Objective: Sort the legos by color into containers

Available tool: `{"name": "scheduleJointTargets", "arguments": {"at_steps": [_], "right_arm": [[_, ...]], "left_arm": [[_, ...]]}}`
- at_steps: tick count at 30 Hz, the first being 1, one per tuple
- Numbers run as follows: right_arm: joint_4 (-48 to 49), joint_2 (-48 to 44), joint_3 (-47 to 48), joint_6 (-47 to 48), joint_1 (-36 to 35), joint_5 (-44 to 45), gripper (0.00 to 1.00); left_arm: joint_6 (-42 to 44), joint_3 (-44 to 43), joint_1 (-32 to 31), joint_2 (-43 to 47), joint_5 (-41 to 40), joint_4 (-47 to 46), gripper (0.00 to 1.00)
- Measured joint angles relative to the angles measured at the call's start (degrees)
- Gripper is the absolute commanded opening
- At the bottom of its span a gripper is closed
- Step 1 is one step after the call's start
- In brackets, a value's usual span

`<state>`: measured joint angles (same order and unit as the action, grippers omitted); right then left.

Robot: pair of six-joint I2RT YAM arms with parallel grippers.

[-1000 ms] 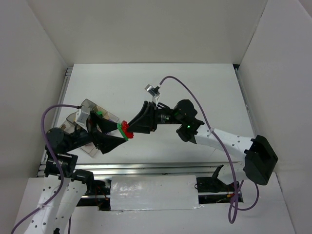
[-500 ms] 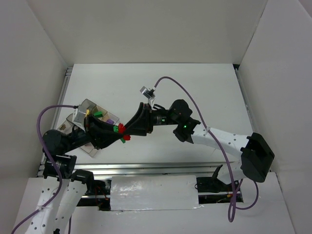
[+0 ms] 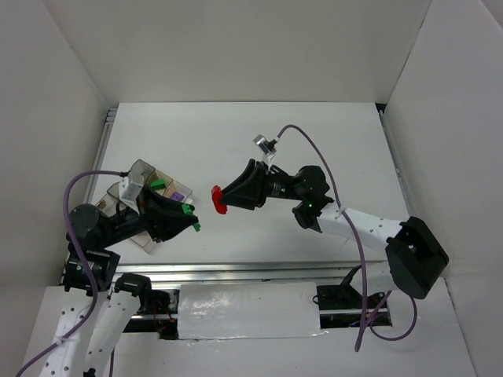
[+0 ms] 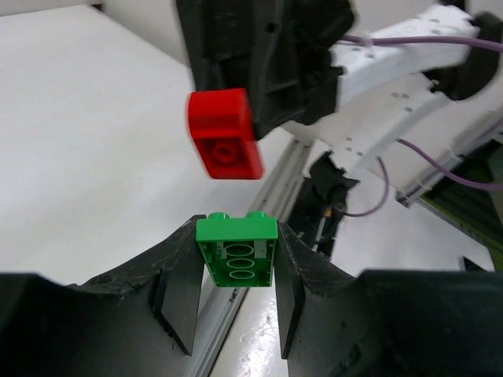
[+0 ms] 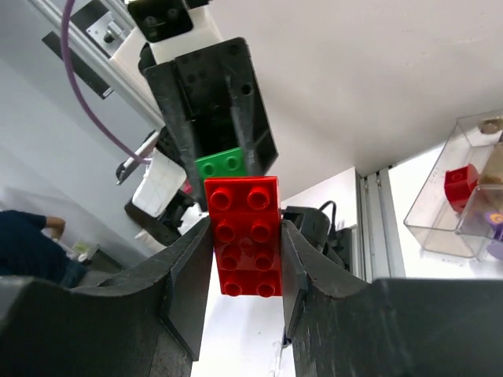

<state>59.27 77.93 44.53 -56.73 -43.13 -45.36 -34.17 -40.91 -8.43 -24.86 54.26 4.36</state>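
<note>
1. Well, from above: my left gripper (image 3: 192, 219) is clamped on a green brick (image 3: 187, 209), and my right gripper (image 3: 221, 201) pinches a red brick (image 3: 218, 202). The two bricks are near each other but apart. The tray (image 3: 141, 166) lies just behind my left fingers, toward the left edge. A green piece (image 3: 158, 184) and a purple piece (image 3: 178, 195) sit in its compartments. My left arm is much the nearer to it. My right would have to reach past the left.

2. From the left wrist: the green brick (image 4: 236, 251) sits squeezed between my two fingers, studs pointing away and hollow underside toward the lens. The red brick (image 4: 225, 135) hangs ahead and above, not touching. The tray is out of this view.

3. From the right wrist: my fingers are closed on the red brick (image 5: 249, 236), whose long axis runs across the way they point and pokes out on both sides of the tips. The green brick (image 5: 219, 165) shows beyond it. The tray (image 5: 440, 169) lies off to the right, with a red piece (image 5: 460, 187) in one clear compartment. That, I judge, is where red belongs.
</note>
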Motion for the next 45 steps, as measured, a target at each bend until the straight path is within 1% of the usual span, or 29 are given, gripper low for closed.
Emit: {"name": "scheduleJointTargets", "arguments": {"at_steps": [2,3,6,7,9,12,14,17,19,23,26,27,30,32,33,34,36,37,38,40,41,42,43,44,45], "right_arm": [[-2.75,-0.76,0.35,1.86,-0.09,1.62,0.0],[-7.5,-1.16,1.46,3.78,-0.28,3.67,0.0],[-22.47,0.61,8.41,7.8,-1.33,14.45,0.0],[-27.36,2.69,12.15,8.09,-1.7,18.43,0.0],[-33.99,8.26,19.28,7.63,-2.14,25.66,0.0],[-40.54,19.1,27.91,5.62,-2.93,33.11,0.0],[-45.75,27.45,34.67,5.29,-3.8,35.41,0.0],[-51.82,39.87,46.69,6.32,-6.6,35.69,0.0],[-54.29,46.1,53.18,7.5,-9.2,34.91,0.0],[-56.92,51.56,58.58,10.05,-14.73,33.18,0.0],[-57.94,53.07,61.02,11.76,-18.25,32.22,0.0],[-58.1,53.42,61.72,12.22,-19.04,31.93,0.01],[-58.66,54.31,63.76,13.7,-20.65,31.26,0.1],[-60.0,55.52,66.16,14.53,-21.03,31.12,0.1],[-60.74,56.52,67.93,14.82,-21.11,31.04,0.12],[-61.16,57.55,69.53,15.13,-21.11,30.99,0.14],[-62.42,59.3,71.8,15.82,-21.09,30.99,0.26],[-62.93,59.8,72.17,16.02,-21.09,30.99,0.35],[-63.45,60.13,72.17,16.2,-21.09,30.99,0.54],[-64.5,60.59,72.17,16.59,-21.11,30.99,0.65],[-64.89,60.78,72.17,16.83,-21.11,31.04,0.74],[-64.76,60.92,72.17,16.79,-21.11,30.53,0.79],[-64.52,60.92,72.28,17.27,-21.16,30.32,0.9],[-64.57,60.92,72.48,17.53,-21.44,30.16,0.96],[-64.37,60.92,72.52,17.99,-21.66,29.92,0.99]], "left_arm": [[2.29,-1.62,-0.02,-0.26,-3.58,3.98,0.0],[3.19,-3.32,-0.02,-0.7,-6.8,7.17,0.0],[5.55,-8.94,-0.02,-2.95,-20.9,15.74,0.0],[5.75,-11.08,-0.02,-4.15,-27.69,18.86,0.0],[5.46,-12.9,-0.02,-5.25,-38.95,23.23,0.0],[4.68,-13.05,0.0,-4.59,-55.65,30.49,0.0],[3.76,-13.09,0.0,-3.28,-64.15,34.32,0.0],[3.43,-13.84,0.02,-0.61,-73.53,38.58,0.0],[3.19,-15.69,0.02,0.59,-78.01,40.68,0.0],[2.97,-21.42,0.02,1.4,-84.02,42.34,0.0],[3.89,-24.2,0.02,1.38,-85.4,42.45,0.0],[4.17,-24.52,0.02,1.38,-85.53,42.4,0.0],[4.5,-24.48,0.02,1.38,-85.11,42.51,0.0],[4.81,-24.33,0.02,1.4,-84.41,42.64,0.0],[5.27,-24.33,0.02,1.4,-83.89,42.62,0.0],[5.4,-24.33,0.02,1.4,-83.49,42.6,0.0],[5.53,-24.33,0.02,1.4,-82.6,42.53,0.0],[5.55,-24.3,0.02,1.4,-82.23,42.53,0.0],[5.57,-24.24,0.02,1.4,-81.96,42.45,0.0],[5.62,-23.96,0.02,1.4,-81.57,42.29,0.0],[5.64,-23.74,0.02,1.4,-81.37,42.32,0.0],[5.66,-23.52,0.02,1.4,-81.33,42.29,0.0],[5.7,-23.3,0.02,1.4,-81.22,42.34,0.0],[5.7,-23.12,0.02,1.4,-81.13,42.32,0.0],[5.7,-22.97,0.02,1.4,-81.02,42.34,0.0]]}}
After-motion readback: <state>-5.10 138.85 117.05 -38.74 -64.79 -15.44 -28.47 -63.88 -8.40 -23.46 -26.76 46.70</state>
